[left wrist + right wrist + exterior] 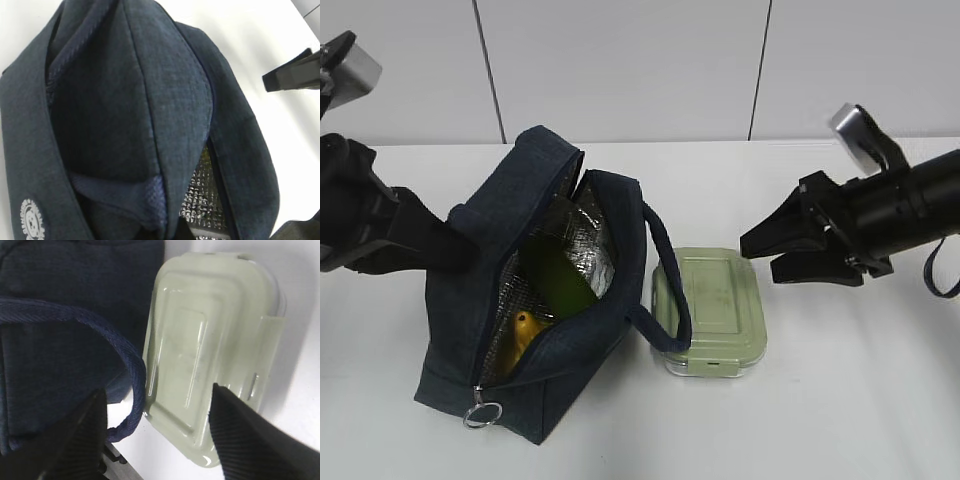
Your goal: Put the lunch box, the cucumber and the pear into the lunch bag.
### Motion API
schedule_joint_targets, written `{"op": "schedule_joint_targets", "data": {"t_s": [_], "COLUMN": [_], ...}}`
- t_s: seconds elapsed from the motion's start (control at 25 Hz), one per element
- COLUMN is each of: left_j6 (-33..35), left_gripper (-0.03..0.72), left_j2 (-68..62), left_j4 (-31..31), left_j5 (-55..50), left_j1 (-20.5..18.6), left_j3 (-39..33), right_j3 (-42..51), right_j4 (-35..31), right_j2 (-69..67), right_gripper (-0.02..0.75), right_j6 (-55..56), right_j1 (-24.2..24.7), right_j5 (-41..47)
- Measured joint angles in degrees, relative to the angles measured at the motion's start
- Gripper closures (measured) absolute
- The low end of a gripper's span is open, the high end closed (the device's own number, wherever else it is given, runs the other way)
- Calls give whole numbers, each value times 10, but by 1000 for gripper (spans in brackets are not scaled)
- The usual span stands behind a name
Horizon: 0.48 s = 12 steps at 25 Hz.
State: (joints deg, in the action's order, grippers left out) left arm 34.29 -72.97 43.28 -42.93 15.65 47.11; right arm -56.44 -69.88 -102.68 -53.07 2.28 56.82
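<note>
One lunch box (709, 309): sage-green lid, rounded corners, side clasp.

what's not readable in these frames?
- Left gripper's fingers: exterior view, dark against the lunch bag; left wrist view, fabric fills the frame.
- Pear and cucumber: mostly hidden by the bag's walls.
- Lunch box: near-side clasp cut off by the right gripper's fingers in the right wrist view.

Navy lunch bag (125, 115) fills the view (silver lining (205, 192) showing), white table (260, 45) behind.
</note>
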Motion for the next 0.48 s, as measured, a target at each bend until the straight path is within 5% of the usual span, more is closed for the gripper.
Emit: {"op": "schedule_joint_targets", "data": {"t_s": [0.48], "left_j6": [0], "left_gripper": [687], "left_j2": [0], "left_j4": [0], "left_j5": [-1], "left_j1": [0], "left_j3": [0], "right_j3": [0], "right_j4": [-25], "right_j2": [-69], "right_gripper": [239], "right_j6": [-61], "right_j1": [11], "right_j5": [-1]}}
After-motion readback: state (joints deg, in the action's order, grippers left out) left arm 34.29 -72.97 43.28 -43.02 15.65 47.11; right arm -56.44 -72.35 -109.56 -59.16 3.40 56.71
